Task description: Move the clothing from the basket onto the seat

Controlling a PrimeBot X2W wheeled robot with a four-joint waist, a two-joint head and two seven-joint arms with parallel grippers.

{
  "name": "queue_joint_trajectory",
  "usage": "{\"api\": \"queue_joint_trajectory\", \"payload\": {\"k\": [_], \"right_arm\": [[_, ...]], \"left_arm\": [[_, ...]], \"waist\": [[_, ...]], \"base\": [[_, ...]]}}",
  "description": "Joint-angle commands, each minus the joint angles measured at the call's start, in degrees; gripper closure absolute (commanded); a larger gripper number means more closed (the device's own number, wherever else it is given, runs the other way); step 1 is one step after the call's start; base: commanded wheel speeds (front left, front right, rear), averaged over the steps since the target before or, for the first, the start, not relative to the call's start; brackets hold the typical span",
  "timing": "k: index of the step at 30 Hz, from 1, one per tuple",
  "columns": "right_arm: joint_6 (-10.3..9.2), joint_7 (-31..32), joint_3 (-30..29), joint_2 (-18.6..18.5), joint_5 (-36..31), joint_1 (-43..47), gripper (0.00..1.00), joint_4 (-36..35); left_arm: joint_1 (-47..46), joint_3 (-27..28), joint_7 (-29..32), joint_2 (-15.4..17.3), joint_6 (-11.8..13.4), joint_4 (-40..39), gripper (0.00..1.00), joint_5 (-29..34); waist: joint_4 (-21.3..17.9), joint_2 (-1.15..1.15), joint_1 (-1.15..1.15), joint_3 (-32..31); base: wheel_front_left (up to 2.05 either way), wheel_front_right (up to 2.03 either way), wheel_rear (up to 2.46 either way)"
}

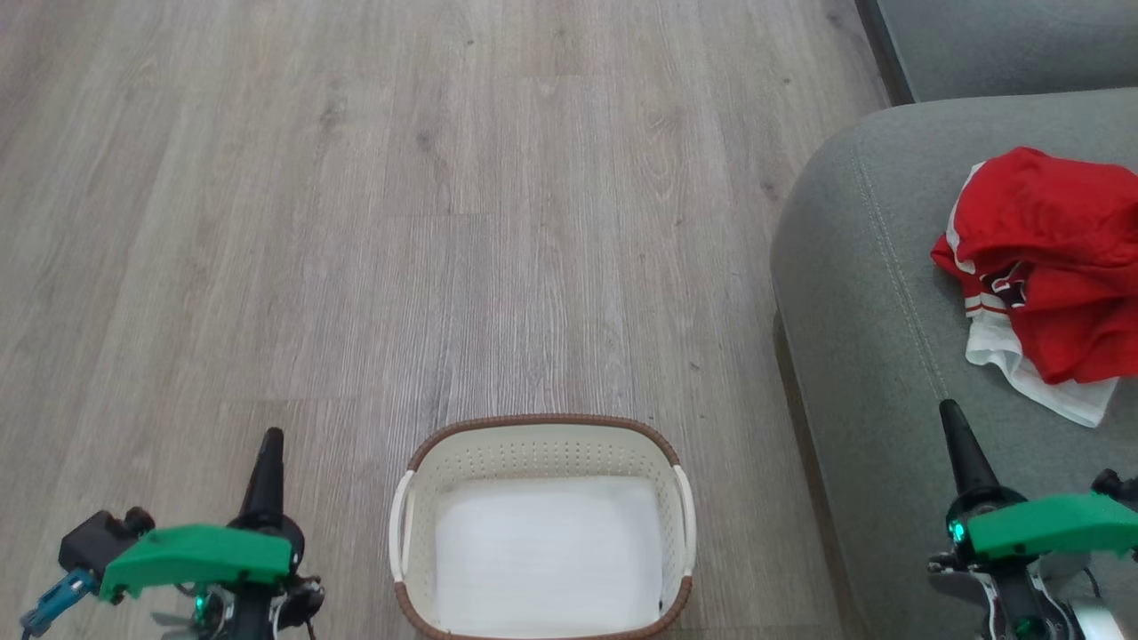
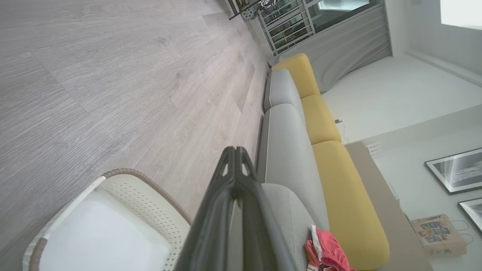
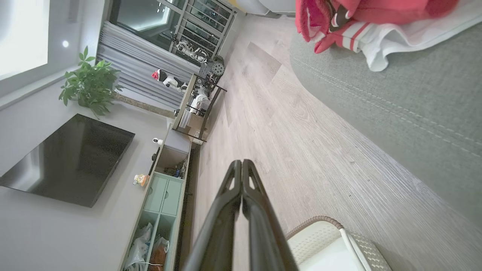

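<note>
Already the bright red soft fabric garment with white panels (image 1: 1049, 267) lies crumpled on the large grey-green upholstered sofa cushion (image 1: 871, 293). The small cream-white perforated plastic basket with a brown woven-look rim (image 1: 542, 420) stands on the floor, and its white bottom is bare.

The left gripper (image 1: 269, 437) is clenched, its two dark fingers pressed together on nothing, to the left of the basket. The right gripper (image 1: 949, 411) is clenched and empty too. It is over the front part of the cushion, near the garment's white hem but apart from it.

I judge the moving itself done, so what remains is a clean finish. The right arm should rise first and only then go sideways, so that no finger drags the hem.

The garment lies well inside the stitched seam and the rounded corner, so slipping seems unlikely. The pale wooden plank floor (image 1: 444, 222) gives broad room ahead and to the left. The gap between basket and cushion is narrower and needs care.
</note>
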Motion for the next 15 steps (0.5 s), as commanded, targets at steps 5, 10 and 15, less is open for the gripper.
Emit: {"api": "queue_joint_trajectory", "payload": {"k": [5, 10, 15], "right_arm": [[-0.01, 1.2, -0.2, 0.4, 3.4, -3.6, 1.00, -1.4], [-0.01, 2.0, -0.8, 0.9, 6.0, -4.0, 1.00, -1.1], [-0.01, 2.9, -1.3, 1.4, 8.7, -4.4, 1.00, -0.9]], "left_arm": [[-3.2, 2.5, 1.0, 0.3, -0.9, -1.9, 1.00, -3.9], [-3.5, 3.1, 1.9, 0.2, -1.3, -1.9, 1.00, -7.1], [-3.7, 3.7, 2.7, 0.2, -1.7, -1.9, 1.00, -10.3]], "waist": [[0.0, 0.00, 0.00, -0.1], [-0.1, 0.00, 0.00, -0.1], [-0.1, 0.00, 0.00, -0.2]], "base": [[0.00, 0.00, 0.00], [0.00, 0.00, 0.00], [0.00, 0.00, 0.00]]}}
